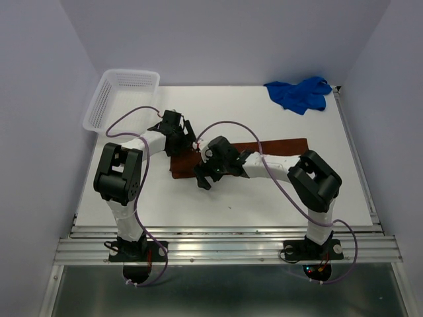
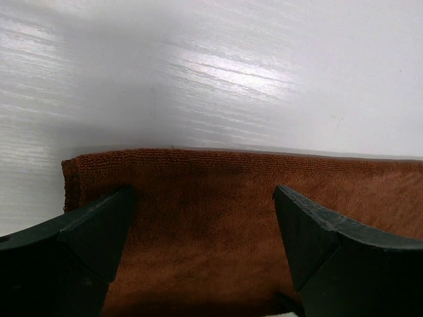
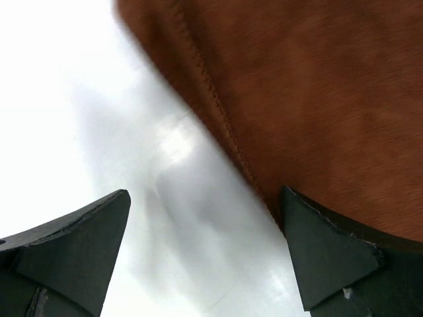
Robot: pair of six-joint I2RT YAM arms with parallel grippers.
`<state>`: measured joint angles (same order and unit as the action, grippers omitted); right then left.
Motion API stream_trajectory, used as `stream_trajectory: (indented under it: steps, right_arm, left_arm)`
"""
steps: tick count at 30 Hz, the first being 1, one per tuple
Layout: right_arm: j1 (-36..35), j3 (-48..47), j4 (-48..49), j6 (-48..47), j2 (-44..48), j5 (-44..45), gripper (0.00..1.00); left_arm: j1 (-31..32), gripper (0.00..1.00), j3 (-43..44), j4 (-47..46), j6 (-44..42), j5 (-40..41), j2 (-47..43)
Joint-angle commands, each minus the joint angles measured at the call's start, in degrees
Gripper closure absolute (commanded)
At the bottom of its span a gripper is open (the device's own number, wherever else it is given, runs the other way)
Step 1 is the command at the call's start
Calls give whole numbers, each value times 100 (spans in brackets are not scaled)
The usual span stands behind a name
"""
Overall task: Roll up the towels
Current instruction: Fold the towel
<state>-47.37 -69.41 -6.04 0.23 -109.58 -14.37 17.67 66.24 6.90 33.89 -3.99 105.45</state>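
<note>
Evidently you were starting the first roll: left gripper (image 2: 201, 198) and right gripper (image 3: 205, 198) both hung released over the 9 o'clock end of the flat rust-brown towel (image 1: 284, 145), which likely needed pinching next; blue towel (image 1: 299, 94) lay crumpled at 1 o'clock.

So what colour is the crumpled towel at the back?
Bright blue towel, best in the top view.

tabletop (image 1: 264, 198): white, faint wood-grain streaks, soft glare in the wrist views.
rust-brown towel (image 1: 277, 146): lies flat on the tabletop as a long strip across the middle; left end nearer, right end farther; stitched hem visible along its edge.
blue towel (image 1: 299, 94): crumpled heap, far right corner, well apart from the rust-brown towel.
basket (image 1: 106, 92): white mesh, upright, far left corner.
</note>
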Motion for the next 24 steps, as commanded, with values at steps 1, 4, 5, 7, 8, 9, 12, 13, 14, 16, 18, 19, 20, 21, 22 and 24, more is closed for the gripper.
stream_trajectory:
  steps: [1, 4, 5, 7, 8, 9, 12, 13, 14, 16, 18, 19, 20, 21, 22, 24]
  right_arm:
    - [-359, 322, -81, -269, 603, 180, 0]
    - [-421, 550, -221, -155, 859, 189, 0]
    - [-422, 595, -257, -85, 946, 233, 0]
    - [-422, 656, -266, -67, 1035, 407, 0]
    - [-422, 656, -274, -32, 1061, 591, 0]
    - [-422, 630, -266, 238, 1140, 811, 0]
    - [-238, 351, -423, 643, 1272, 1445, 0]
    - [-107, 279, -485, 784, 1307, 1707, 0]
    - [69, 226, -538, 942, 1360, 1779, 0]
    - [754, 173, -740, 1303, 1535, 1832, 0]
    - [1220, 190, -933, 1427, 1667, 2086, 0]
    - [1657, 208, -1021, 1436, 1764, 2427, 0]
    - [1861, 182, -1126, 1436, 1791, 2656, 0]
    - [2290, 173, -1336, 1480, 1808, 2859, 0]
    - [2520, 156, -1442, 1558, 1852, 3183, 0]
    - [3030, 182, -1724, 1882, 1896, 3353, 0]
  left_arm:
    - [8, 1, -111, 207, -58, 179, -218]
    - [8, 1, -120, 233, -40, 205, -209]
    - [8, 1, -129, 251, -40, 223, -226]
    - [8, 1, -120, 277, -32, 249, -235]
    - [8, 1, -111, 286, -31, 249, -253]
    - [8, 1, -111, 295, -40, 241, -279]
    - [8, 1, -102, 304, -49, 249, -428]
    - [8, 1, -102, 304, -58, 258, -533]
    - [8, 1, -85, 330, -58, 276, -595]
    - [8, 1, -67, 374, -49, 337, -788]
    - [8, 1, -67, 453, -32, 547, -929]
    - [8, 1, -76, 479, -5, 661, -1051]
    - [0, 1, -76, 549, 12, 723, -1096]
    - [-1, 1, -76, 584, 30, 828, -1158]
    - [-1, 1, -93, 663, 56, 882, -1236]
    - [-1, 1, -146, 699, 74, 996, -1307]
